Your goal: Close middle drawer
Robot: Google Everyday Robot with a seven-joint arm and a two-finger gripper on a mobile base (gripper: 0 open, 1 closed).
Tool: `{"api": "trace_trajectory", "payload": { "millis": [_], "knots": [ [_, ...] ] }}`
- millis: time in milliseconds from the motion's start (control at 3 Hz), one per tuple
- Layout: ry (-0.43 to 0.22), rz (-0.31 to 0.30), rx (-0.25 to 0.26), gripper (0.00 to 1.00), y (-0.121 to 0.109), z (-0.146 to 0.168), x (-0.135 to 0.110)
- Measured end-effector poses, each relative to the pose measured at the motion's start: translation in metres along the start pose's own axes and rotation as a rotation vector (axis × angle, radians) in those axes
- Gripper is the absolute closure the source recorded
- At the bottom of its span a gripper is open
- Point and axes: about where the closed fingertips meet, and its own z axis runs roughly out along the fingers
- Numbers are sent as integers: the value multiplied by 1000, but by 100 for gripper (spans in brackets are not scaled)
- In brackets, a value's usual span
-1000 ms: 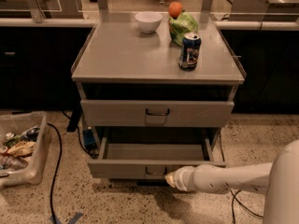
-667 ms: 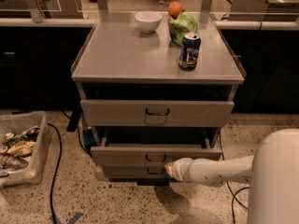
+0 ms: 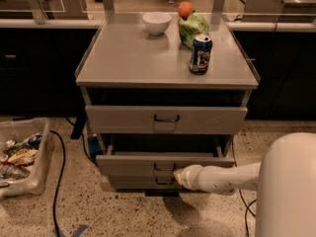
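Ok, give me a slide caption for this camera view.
Gripper at the front of the partly open middle drawer.

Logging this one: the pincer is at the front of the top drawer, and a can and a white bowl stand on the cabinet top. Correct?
Not quite. The camera view shows the pincer at the front of the middle drawer, just right of its handle, not at the top drawer. The can and the white bowl do stand on the cabinet top.
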Motion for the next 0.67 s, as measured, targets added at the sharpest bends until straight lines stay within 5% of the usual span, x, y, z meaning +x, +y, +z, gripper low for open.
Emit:
{"api": "trace_trajectory", "payload": {
  "millis": [667],
  "knots": [
    [-49,4,118,100,-42,17,-42]
  ]
}}
